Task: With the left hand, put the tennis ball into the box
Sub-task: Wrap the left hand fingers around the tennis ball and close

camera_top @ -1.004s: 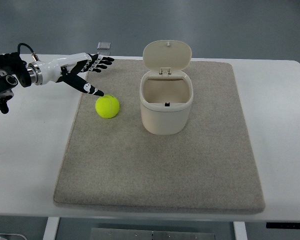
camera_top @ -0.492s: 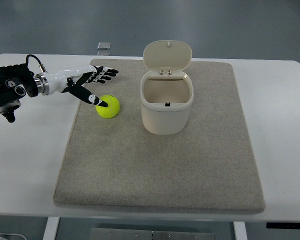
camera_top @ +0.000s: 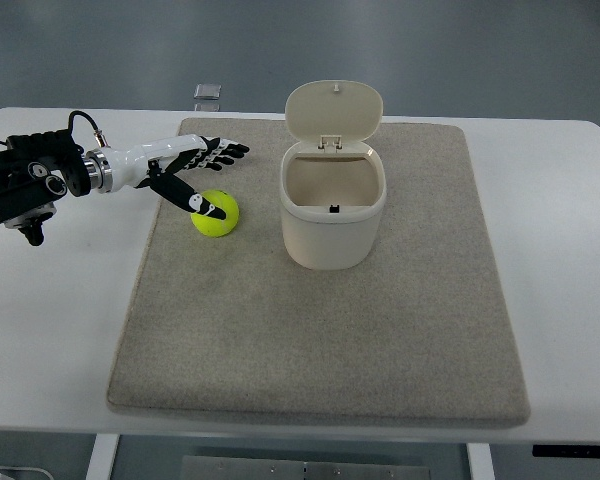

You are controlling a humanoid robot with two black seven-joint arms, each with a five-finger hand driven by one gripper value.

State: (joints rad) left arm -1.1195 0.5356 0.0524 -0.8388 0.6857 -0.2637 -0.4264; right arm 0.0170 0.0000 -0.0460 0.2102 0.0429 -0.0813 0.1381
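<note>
Yellow tennis ball: no legible print.

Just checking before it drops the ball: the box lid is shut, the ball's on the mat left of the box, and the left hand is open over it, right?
Not quite. The top view shows the lid standing open on the box. The rest holds: the ball lies on the mat left of the box, left hand open over it.

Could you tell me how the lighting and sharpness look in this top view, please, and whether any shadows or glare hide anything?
Top view: soft, even light and sharp focus throughout; the ball and box cast only faint shadows on the mat; no glare on the white table; the left hand shows no motion blur.
</note>
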